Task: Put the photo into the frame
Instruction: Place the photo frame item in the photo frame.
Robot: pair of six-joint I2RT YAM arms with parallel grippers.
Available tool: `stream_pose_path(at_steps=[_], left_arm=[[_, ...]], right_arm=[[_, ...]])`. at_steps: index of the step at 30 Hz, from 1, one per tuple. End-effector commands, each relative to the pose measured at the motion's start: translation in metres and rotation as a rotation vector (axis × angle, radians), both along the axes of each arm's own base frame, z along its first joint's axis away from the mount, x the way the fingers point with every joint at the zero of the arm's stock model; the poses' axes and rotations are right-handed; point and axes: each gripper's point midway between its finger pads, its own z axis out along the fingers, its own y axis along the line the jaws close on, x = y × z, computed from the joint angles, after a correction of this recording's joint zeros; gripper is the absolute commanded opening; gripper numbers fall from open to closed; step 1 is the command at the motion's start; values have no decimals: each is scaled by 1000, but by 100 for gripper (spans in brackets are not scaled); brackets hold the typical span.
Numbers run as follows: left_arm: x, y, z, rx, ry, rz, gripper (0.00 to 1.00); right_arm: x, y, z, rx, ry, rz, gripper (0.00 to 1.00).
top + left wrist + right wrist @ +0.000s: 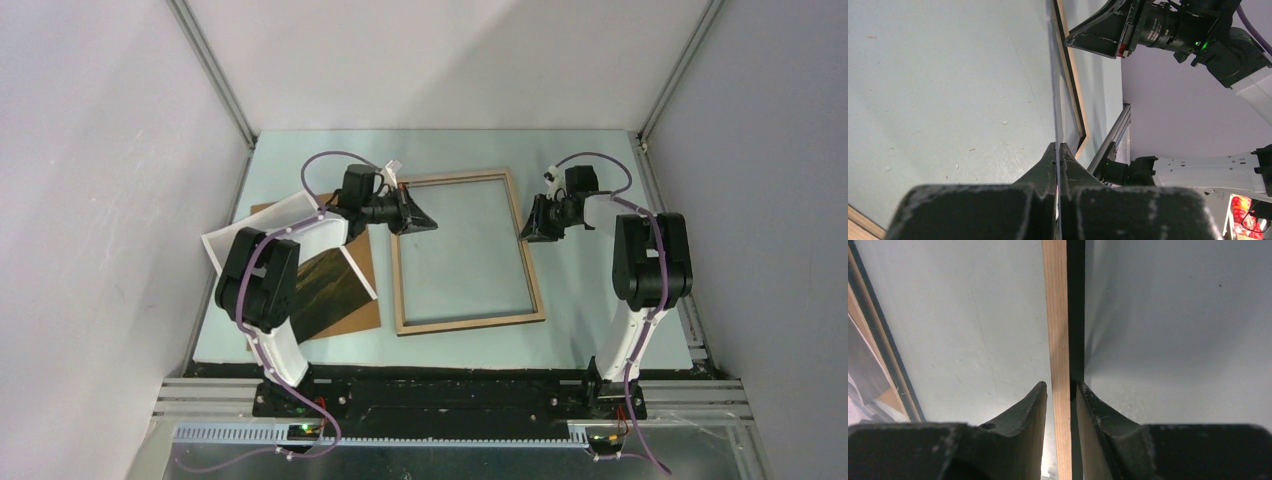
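Note:
The frame [470, 322] lies light-wood side up in the middle of the table. My left gripper [428, 222] is well above its opening, inside the left bar. In the left wrist view its jaws [1058, 147] are shut on a thin grey edge, seemingly the frame's pane, and the far bar [1075, 85] runs away edge-on. My right gripper [527, 232] straddles the right bar [1055, 315]. The right finger [1098, 410] touches the black side, and a gap shows at the wood side. The photo [325, 285] lies under my left arm, its white back curled up.
The brown hardboard backing panel [362, 300] lies under the photo at the left. Grey walls and aluminium rails [215, 70] close in the table on three sides. The right arm's wrist [1168, 25] shows across the frame in the left wrist view.

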Motion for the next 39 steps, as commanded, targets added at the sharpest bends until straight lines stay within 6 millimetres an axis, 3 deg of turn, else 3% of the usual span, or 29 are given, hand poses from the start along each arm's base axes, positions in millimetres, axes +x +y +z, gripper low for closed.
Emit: stream_pose_path(at_steps=[1, 14, 39], left_arm=[[3, -8, 14, -17, -67, -44, 0], [6, -8, 5, 2, -50, -48, 0], [4, -11, 2, -6, -29, -66, 2]], right_arm=[[12, 7, 8, 14, -33, 15, 30], [10, 9, 7, 15, -19, 12, 21], [7, 14, 12, 26, -15, 18, 20]])
